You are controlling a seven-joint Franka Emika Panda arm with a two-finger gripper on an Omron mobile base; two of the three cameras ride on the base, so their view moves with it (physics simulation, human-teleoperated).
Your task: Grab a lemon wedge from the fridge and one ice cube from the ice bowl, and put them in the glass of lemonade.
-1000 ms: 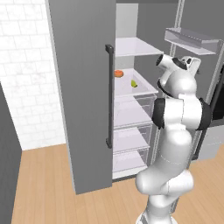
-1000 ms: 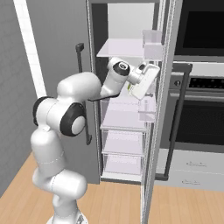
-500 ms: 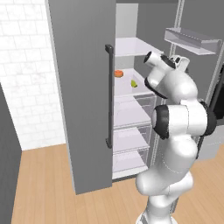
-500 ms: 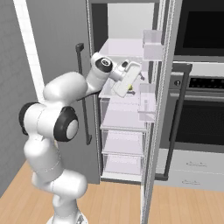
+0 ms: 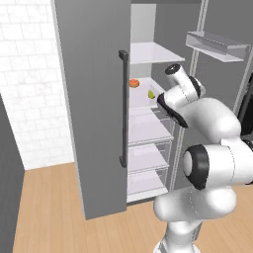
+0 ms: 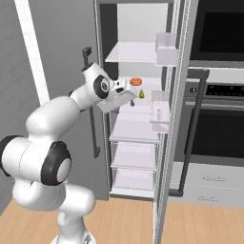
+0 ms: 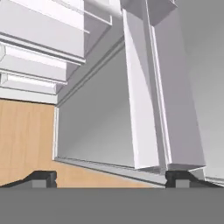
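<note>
The fridge [image 5: 89, 99] stands open, with white shelves inside. On a middle shelf lies the small yellow-green lemon wedge [image 5: 151, 94] [image 6: 141, 94]. My hand has reached in front of that shelf, and the gripper [image 5: 168, 106] [image 6: 126, 95] sits just right of and slightly below the wedge, apart from it. In the hand view the gripper [image 7: 111, 178] points down at the fridge's lower inside and the wooden floor. Its fingertips [image 7: 43, 177] stand wide apart with nothing between them, so it is open. The ice bowl and the glass of lemonade are out of view.
A flat round orange item [image 5: 134, 82] [image 6: 136, 81] lies behind and left of the wedge. The left door with its dark bar handle [image 5: 123, 108] stands close to my arm's left. Clear bins [image 6: 160, 107] hang on the right door. A black wall oven [image 6: 219, 128] is beyond it.
My arm has swung left, from the right door's bins to the front of the wedge's shelf. The jaws have opened wider. The wedge and the orange item have not moved.
</note>
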